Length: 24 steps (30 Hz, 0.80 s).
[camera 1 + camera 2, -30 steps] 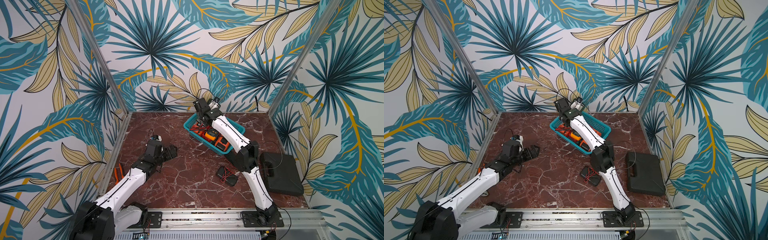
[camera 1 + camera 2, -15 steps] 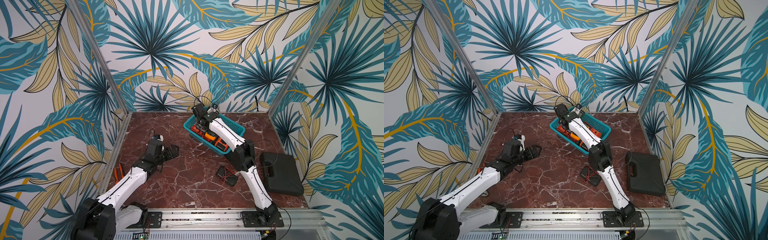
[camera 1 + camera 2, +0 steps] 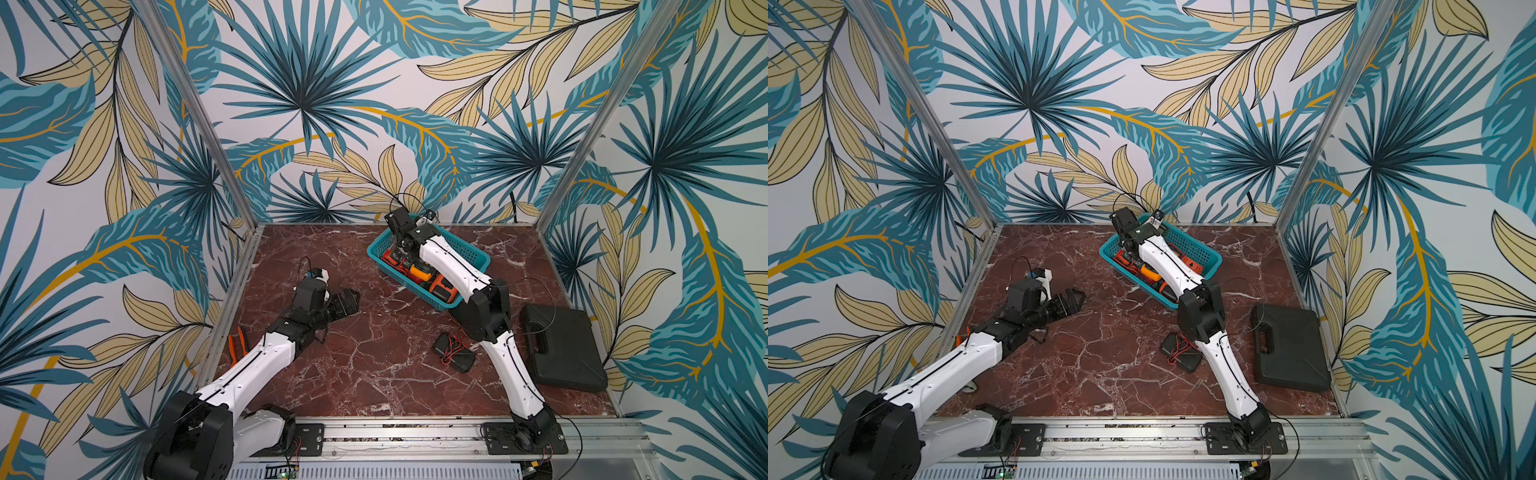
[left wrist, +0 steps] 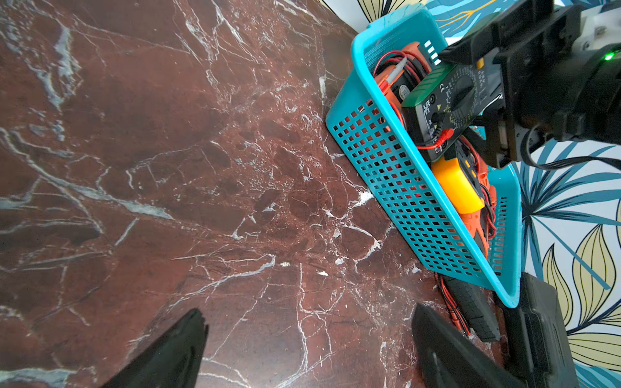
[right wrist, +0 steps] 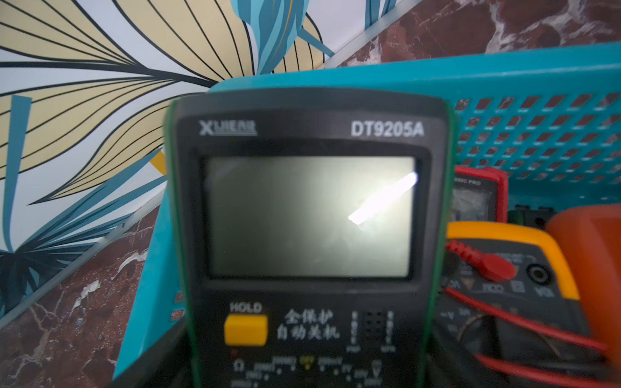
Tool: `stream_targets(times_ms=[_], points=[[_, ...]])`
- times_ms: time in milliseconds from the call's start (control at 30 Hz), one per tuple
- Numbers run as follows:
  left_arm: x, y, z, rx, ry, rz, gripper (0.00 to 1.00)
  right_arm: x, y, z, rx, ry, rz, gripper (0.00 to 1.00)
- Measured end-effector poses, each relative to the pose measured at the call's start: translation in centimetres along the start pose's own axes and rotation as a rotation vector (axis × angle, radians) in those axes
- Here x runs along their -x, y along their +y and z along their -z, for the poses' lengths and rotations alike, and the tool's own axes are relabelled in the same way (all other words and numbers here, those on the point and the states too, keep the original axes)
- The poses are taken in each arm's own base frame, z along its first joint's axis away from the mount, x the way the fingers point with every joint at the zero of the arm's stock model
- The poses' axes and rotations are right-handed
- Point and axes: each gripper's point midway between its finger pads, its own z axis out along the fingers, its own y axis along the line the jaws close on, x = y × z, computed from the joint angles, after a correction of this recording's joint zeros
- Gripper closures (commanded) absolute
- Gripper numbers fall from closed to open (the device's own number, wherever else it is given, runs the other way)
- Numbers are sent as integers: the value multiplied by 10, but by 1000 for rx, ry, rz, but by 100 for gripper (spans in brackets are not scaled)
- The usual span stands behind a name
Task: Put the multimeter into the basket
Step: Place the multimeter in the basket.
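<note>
The teal basket (image 3: 471, 254) (image 3: 1202, 254) stands at the back of the marble table. My right gripper (image 3: 405, 247) (image 3: 1130, 246) reaches down into its far end. In the left wrist view its jaws (image 4: 467, 94) stand open on either side of the green multimeter (image 4: 447, 97), which lies tilted on other meters inside the basket (image 4: 403, 188). That multimeter (image 5: 309, 215) fills the right wrist view, blurred, with the basket wall (image 5: 537, 127) behind it. My left gripper (image 3: 347, 301) (image 3: 1071, 299) (image 4: 305, 322) is open and empty, low over bare marble left of the basket.
A yellow meter (image 4: 457, 188) and an orange one (image 4: 396, 77) with red leads lie in the basket too. A black battery holder with red wires (image 3: 453, 353) and a black case (image 3: 561, 345) lie near the right arm. Orange pliers (image 3: 235, 347) lie at the table's left edge.
My right gripper has sunk lower into the basket's far end with the green multimeter, and its jaws have spread apart. The left arm has hardly moved.
</note>
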Motion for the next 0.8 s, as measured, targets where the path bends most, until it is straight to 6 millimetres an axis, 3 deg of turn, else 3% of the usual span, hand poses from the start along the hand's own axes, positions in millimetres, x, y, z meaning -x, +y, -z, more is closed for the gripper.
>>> stream_targets(times_ms=[200, 367, 467, 633, 800], points=[[2, -2, 0, -8, -9, 9, 0, -3, -2, 0, -3, 0, 16, 1], [3, -2, 0, -8, -11, 16, 0, 3, -9, 13, -17, -8, 55, 0], [3, -3, 1, -10, -14, 16, 0, 15, -14, 30, -16, -21, 83, 1], [6, -5, 4, -16, -28, 18, 0, 45, -20, 75, 22, -50, 115, 1], [7, -4, 4, -12, -29, 20, 0, 60, -41, 118, 50, -46, 216, 1]])
